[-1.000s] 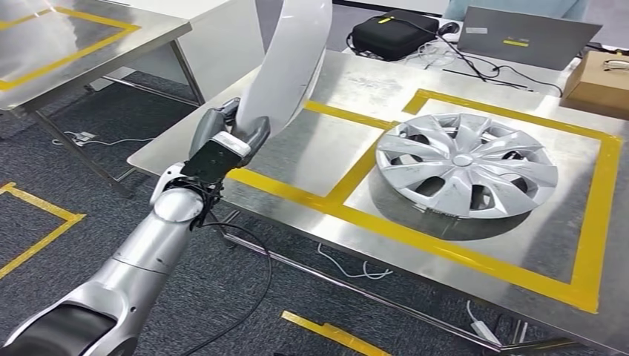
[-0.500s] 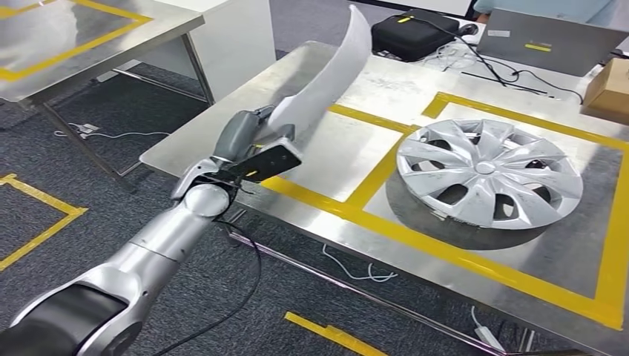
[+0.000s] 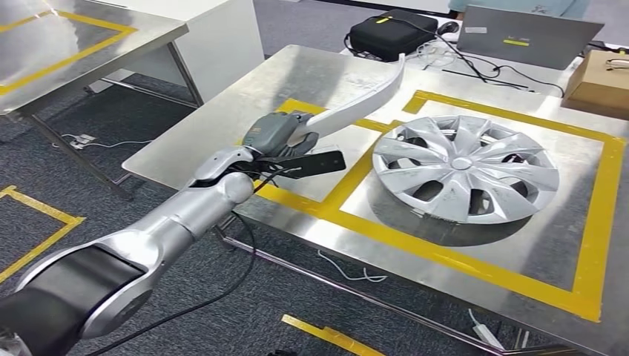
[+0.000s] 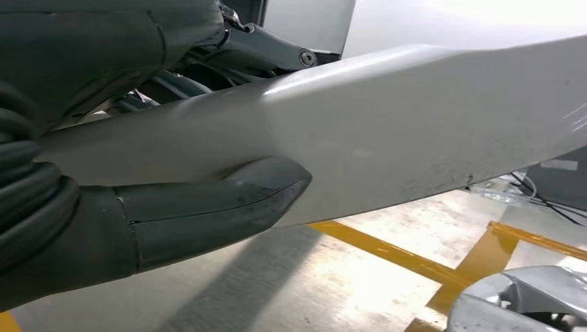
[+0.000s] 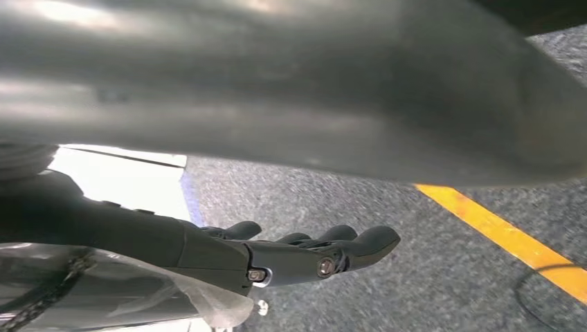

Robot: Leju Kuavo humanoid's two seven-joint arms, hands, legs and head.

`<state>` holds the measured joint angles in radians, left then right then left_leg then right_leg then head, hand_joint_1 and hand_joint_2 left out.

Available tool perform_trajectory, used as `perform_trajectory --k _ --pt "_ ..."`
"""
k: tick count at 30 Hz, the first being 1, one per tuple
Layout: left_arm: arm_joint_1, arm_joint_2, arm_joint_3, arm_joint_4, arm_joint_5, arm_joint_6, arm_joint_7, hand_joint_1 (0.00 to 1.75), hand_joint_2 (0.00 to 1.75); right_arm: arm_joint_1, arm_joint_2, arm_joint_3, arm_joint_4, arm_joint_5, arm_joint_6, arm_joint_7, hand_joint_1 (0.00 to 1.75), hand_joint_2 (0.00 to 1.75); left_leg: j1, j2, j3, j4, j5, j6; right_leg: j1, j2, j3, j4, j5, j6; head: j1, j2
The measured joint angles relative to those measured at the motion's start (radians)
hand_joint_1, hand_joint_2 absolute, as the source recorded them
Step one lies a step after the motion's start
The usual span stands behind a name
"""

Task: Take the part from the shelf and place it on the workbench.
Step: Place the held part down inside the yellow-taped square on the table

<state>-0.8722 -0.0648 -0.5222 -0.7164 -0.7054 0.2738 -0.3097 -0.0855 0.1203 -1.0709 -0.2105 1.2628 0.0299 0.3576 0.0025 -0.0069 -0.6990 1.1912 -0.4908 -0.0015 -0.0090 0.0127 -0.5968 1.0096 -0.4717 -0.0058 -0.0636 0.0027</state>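
Note:
My left hand [image 3: 278, 137] grips one end of a long, curved silver-white part [image 3: 363, 100]. The part lies almost level above the steel workbench [image 3: 222, 119], over the left yellow-taped square, with its far tip pointing to the back of the bench. In the left wrist view the thick thumb [image 4: 208, 207] presses on the part [image 4: 415, 131] and the dark fingers wrap its other side; the bench surface lies a little way below. My right hand [image 5: 304, 256] hangs over the grey carpet with its fingers stretched out and nothing in them.
A silver hubcap [image 3: 463, 167] lies in the right taped square. A black bag [image 3: 393, 33], a laptop [image 3: 527, 33] and a cardboard box [image 3: 597, 74] stand along the back. A second steel table [image 3: 74, 44] is at the left. Cables hang under the bench.
The part has swung down from nearly upright to almost level over the bench. My left arm has reached further forward above the left taped square.

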Motion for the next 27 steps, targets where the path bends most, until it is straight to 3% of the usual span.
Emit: perform_trajectory --k 2,3,7,9,11,12,13,14,16,18,21,23,27 --pt "-0.02 -0.006 -0.01 0.021 -0.008 -0.002 0.005 1.75 1.75 0.001 0.001 0.0 0.0 0.0 0.002 0.0 0.0 0.0 -0.005 0.001 0.056 -0.122 0.046 0.012 0.004 0.001 0.0 0.002 -0.003 0.005 0.0 0.0" --pt "-0.032 -0.01 -0.016 0.033 -0.017 -0.005 0.011 1.75 1.75 0.001 0.001 0.0 0.0 0.0 0.002 0.0 0.0 0.0 -0.007 0.0 0.07 -0.154 0.052 0.016 0.006 0.0 -0.001 0.002 -0.004 0.01 0.001 0.0" --pt "-0.066 -0.024 -0.051 0.102 -0.074 -0.035 0.054 1.75 1.75 -0.001 0.001 0.001 0.0 0.004 0.005 -0.003 0.0 0.0 -0.004 0.0 0.082 -0.18 0.051 0.028 0.004 -0.002 -0.009 0.009 -0.016 0.03 0.001 0.0" --pt "-0.083 -0.034 -0.071 0.139 -0.095 -0.057 0.068 1.75 1.75 -0.001 0.0 0.001 0.0 0.005 0.006 -0.004 0.0 0.0 0.001 0.001 0.087 -0.187 0.055 0.034 0.002 -0.003 -0.048 0.089 -0.062 0.038 0.004 0.0" --pt "-0.095 -0.042 -0.09 0.175 -0.112 -0.071 0.08 1.75 1.75 0.0 0.0 0.001 0.0 0.006 0.006 -0.005 0.0 0.0 0.001 0.001 0.087 -0.186 0.054 0.036 -0.001 -0.004 -0.114 0.221 -0.115 0.045 0.007 0.0" --pt "-0.096 -0.045 -0.1 0.193 -0.118 -0.075 0.088 1.75 1.75 0.0 0.0 0.001 0.0 0.006 0.006 -0.005 0.0 0.0 0.001 0.001 0.087 -0.186 0.053 0.037 -0.002 -0.005 -0.14 0.266 -0.123 0.049 0.007 0.0" --pt "-0.096 -0.047 -0.107 0.208 -0.124 -0.076 0.096 1.75 1.75 0.001 0.0 0.001 0.0 0.006 0.006 -0.006 0.0 0.0 0.001 0.002 0.087 -0.185 0.052 0.036 -0.004 -0.006 -0.149 0.274 -0.113 0.052 0.007 0.0" --pt "-0.096 -0.049 -0.114 0.222 -0.13 -0.078 0.107 1.75 1.75 0.001 0.0 0.001 0.0 0.006 0.006 -0.006 0.0 0.0 0.002 0.001 0.087 -0.184 0.051 0.034 -0.007 -0.007 -0.138 0.242 -0.086 0.054 0.007 0.0" --pt "-0.097 -0.052 -0.123 0.244 -0.139 -0.079 0.13 1.75 1.75 0.0 -0.001 0.001 0.001 0.006 0.006 -0.006 0.0 0.0 0.004 0.0 0.087 -0.177 0.045 0.025 -0.012 -0.01 -0.077 0.113 -0.021 0.06 0.008 0.0" --pt "-0.1 -0.051 -0.13 0.261 -0.144 -0.079 0.147 1.75 1.75 -0.001 -0.001 0.001 0.001 0.006 0.006 -0.006 0.0 0.0 0.001 -0.002 0.083 -0.168 0.039 0.015 -0.014 -0.009 -0.029 0.024 0.003 0.056 0.008 0.0" --pt "-0.101 -0.051 -0.135 0.28 -0.147 -0.079 0.152 1.75 1.75 0.0 0.0 0.001 0.001 0.006 0.005 -0.006 0.0 0.0 0.0 -0.002 0.082 -0.164 0.035 0.005 -0.011 -0.007 -0.019 0.015 -0.003 0.036 0.005 0.0" --pt "-0.102 -0.05 -0.137 0.289 -0.148 -0.079 0.153 1.75 1.75 0.0 0.0 0.001 0.001 0.006 0.005 -0.006 0.0 0.0 0.003 0.0 0.071 -0.131 0.01 -0.003 -0.012 -0.007 -0.015 0.014 -0.004 0.022 0.003 0.0" --pt "-0.101 -0.044 -0.139 0.307 -0.157 -0.064 0.194 1.75 1.75 0.0 0.0 0.001 0.001 0.006 0.002 -0.01 0.0 0.0 0.004 0.001 -0.035 0.099 -0.089 -0.011 -0.01 -0.008 -0.008 0.013 -0.008 0.008 0.001 0.0"
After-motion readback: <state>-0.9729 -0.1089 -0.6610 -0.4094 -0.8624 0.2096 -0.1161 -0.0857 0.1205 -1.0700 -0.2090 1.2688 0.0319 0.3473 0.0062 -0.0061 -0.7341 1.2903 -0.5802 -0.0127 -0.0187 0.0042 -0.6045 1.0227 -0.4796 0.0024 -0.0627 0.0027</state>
